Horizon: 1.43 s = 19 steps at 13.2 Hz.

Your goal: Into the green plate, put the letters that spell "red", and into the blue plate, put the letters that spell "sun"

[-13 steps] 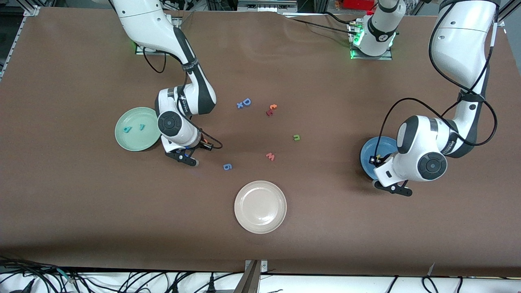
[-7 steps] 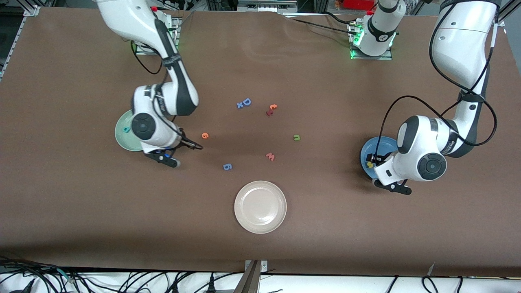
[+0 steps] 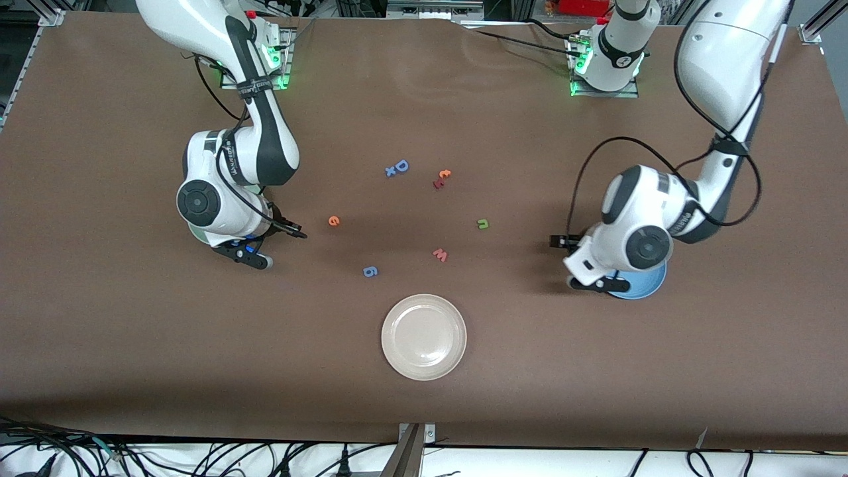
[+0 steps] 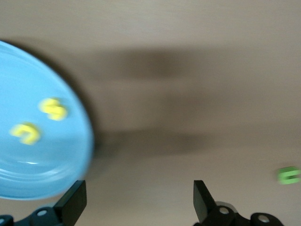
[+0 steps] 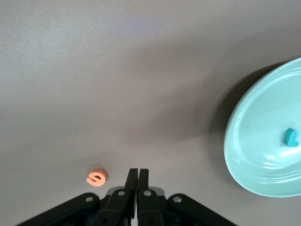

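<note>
The orange "e" (image 3: 334, 220) (image 5: 96, 177) lies on the table. Just beside it is my right gripper (image 3: 297, 234) (image 5: 137, 176), shut and empty. The green plate (image 5: 263, 155) holds a teal letter (image 5: 290, 137); the right wrist covers most of that plate in the front view. The blue plate (image 3: 644, 289) (image 4: 42, 169) holds two yellow letters (image 4: 54, 109) (image 4: 27, 133). My left gripper (image 3: 560, 242) (image 4: 138, 200) is open and empty over the table just off the plate's rim. The green "n" (image 3: 483, 224) (image 4: 288, 175) lies toward mid-table.
A beige-white plate (image 3: 424, 336) sits nearest the front camera. Loose letters lie mid-table: a red "w" (image 3: 440, 254), a blue "g" (image 3: 370, 271), a blue "D" (image 3: 397, 167) and a red and orange pair (image 3: 442, 177).
My right gripper drew back toward the green plate, leaving the orange "e" on the table. My left gripper opened, dropped a yellow letter into the blue plate and swung toward mid-table.
</note>
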{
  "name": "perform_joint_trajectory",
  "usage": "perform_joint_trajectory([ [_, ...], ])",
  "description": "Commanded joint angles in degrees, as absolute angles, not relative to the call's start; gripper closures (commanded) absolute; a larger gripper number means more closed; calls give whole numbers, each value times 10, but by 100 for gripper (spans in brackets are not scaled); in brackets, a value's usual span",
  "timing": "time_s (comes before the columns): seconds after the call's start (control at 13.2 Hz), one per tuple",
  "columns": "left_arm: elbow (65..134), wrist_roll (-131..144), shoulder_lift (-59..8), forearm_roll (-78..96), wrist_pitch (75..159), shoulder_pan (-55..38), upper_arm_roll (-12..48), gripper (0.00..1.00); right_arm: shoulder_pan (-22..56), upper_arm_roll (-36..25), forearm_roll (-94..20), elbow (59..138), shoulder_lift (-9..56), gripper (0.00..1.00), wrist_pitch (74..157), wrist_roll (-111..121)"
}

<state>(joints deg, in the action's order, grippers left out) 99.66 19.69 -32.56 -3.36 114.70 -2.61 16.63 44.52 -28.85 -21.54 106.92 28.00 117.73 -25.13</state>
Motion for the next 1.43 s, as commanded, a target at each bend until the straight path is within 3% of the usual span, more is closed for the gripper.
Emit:
perform_joint_trajectory([
  [0.0,1090,284,-284,-36,1241,-37,187,0,446,-288,-220,1064,258,94,1174,-235],
  [0.3,1138,368,-272,-55,1302,-81,190,0,449,-285,-219,1009,254,91,1130,-248],
  [0.68,1175,480,-260,-57,1360,-126,221,0,493,-283,-213,977,259,88,1132,-250],
  [0.83,1174,483,-268,-57,1378,-130,221,0,509,-283,-201,977,268,54,1137,-250],
  [0.91,1171,483,-276,-57,1382,-130,221,0,517,-283,-182,976,269,19,1138,-250],
  [1.36,1136,534,-313,-115,1397,-137,218,0,552,-279,-134,995,308,16,1171,-248],
])
